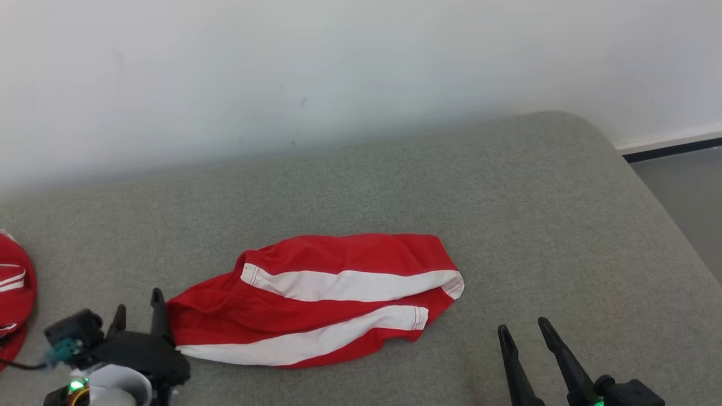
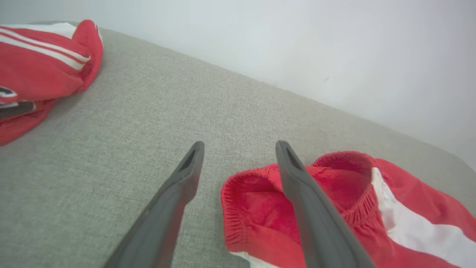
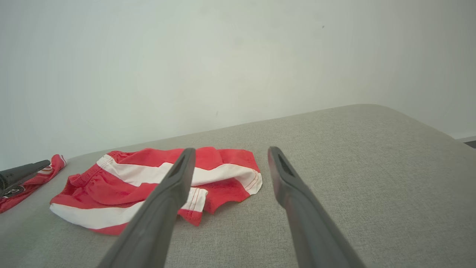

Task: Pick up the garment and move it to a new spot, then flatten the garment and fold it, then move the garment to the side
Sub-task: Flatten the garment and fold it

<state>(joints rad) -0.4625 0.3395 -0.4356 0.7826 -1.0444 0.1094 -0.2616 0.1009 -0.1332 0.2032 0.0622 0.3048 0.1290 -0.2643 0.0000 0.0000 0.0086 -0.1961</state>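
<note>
The garment (image 1: 316, 299) is a pair of red shorts with white stripes, lying loosely folded and wrinkled on the grey cushion (image 1: 507, 214). Its elastic waistband end (image 2: 260, 208) points toward my left gripper (image 1: 138, 313), which stands open at the garment's left end. In the left wrist view one finger (image 2: 316, 223) crosses over the waistband and the other is over bare cushion; the left gripper (image 2: 240, 147) grips nothing. My right gripper (image 1: 523, 328) is open over bare cushion, to the right of the garment's leg hems (image 3: 223, 182) and apart from them. In its own view the right gripper (image 3: 230, 152) holds nothing.
Another red and white garment (image 1: 14, 293) lies at the cushion's far left (image 2: 37, 67). A white wall (image 1: 338, 67) runs behind the cushion. The cushion's rounded right corner drops to a grey floor (image 1: 688, 192). Bare cushion lies behind and right of the shorts.
</note>
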